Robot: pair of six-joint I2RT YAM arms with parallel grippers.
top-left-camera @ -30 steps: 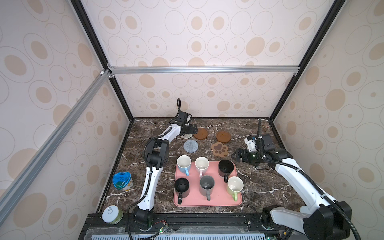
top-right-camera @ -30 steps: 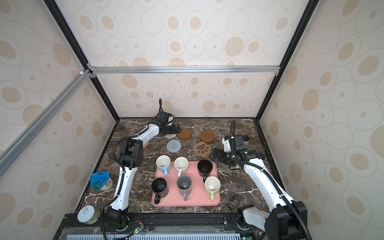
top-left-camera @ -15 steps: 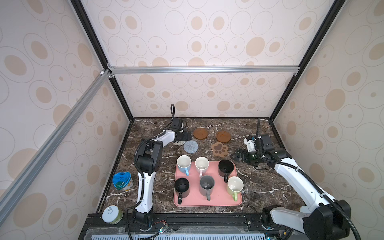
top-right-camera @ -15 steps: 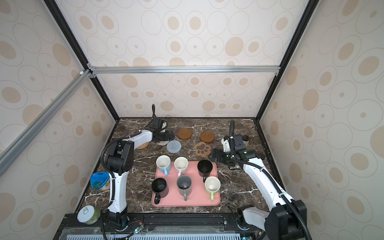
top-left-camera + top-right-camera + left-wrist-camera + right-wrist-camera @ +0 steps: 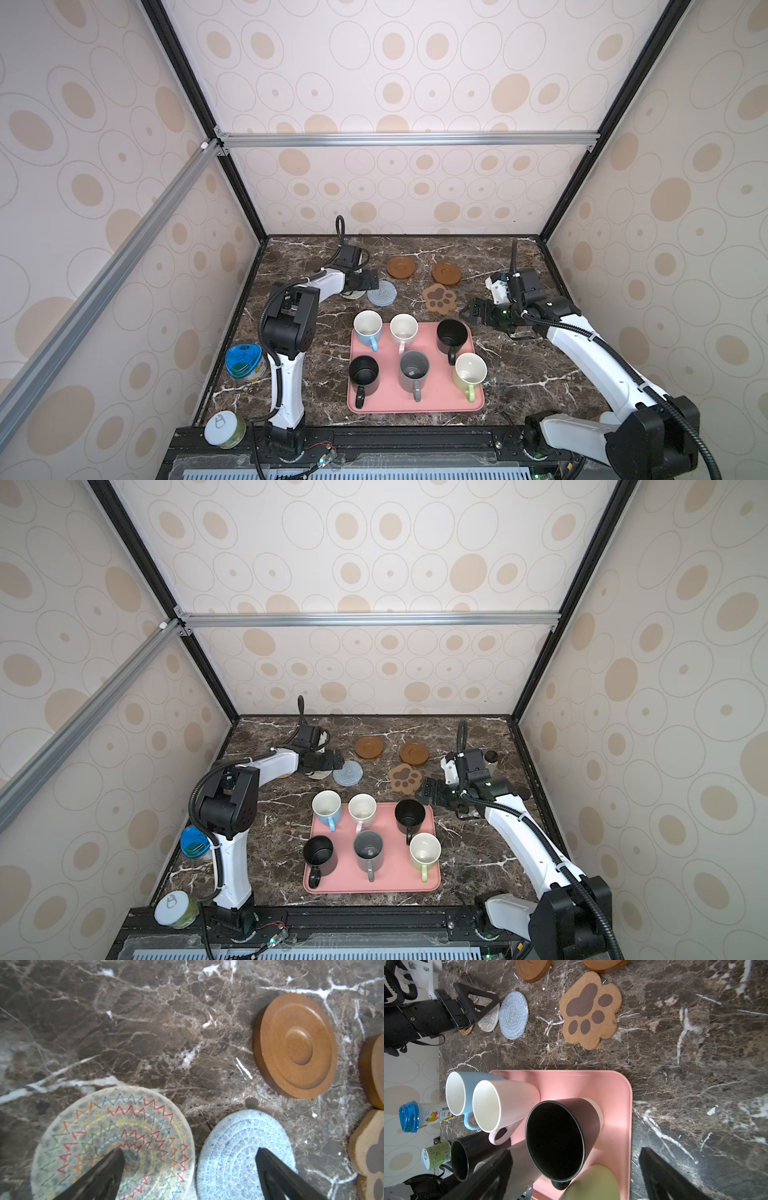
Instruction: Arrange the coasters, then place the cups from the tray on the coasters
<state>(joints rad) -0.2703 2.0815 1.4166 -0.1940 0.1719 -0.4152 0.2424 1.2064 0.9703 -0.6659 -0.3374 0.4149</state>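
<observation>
The pink tray (image 5: 434,401) holds several cups: light blue (image 5: 368,327), pale pink (image 5: 403,329), two black (image 5: 451,336) (image 5: 363,373), grey (image 5: 413,369) and pale green (image 5: 469,371). Behind it lie the coasters: two wooden discs (image 5: 401,266) (image 5: 446,273), the paw (image 5: 439,298), the grey-blue mat (image 5: 381,293) and the cream mat (image 5: 112,1136). A tan rattan one (image 5: 466,1029) peeks from under the left arm. My left gripper (image 5: 190,1153) is open, one finger over the cream mat, one over the grey-blue. My right gripper (image 5: 576,1153) hangs open beside the tray's far right corner.
A blue-lidded container (image 5: 243,361) and a white-lidded can (image 5: 224,430) stand at the left front. A small amber bottle (image 5: 490,759) stands behind the right wrist. Patterned walls close in the marble table (image 5: 540,374) on three sides.
My left gripper has come forward from the back wall to the two woven mats, its elbow swinging left. The cream mat lies nearer the front than before. The right arm has barely moved.
</observation>
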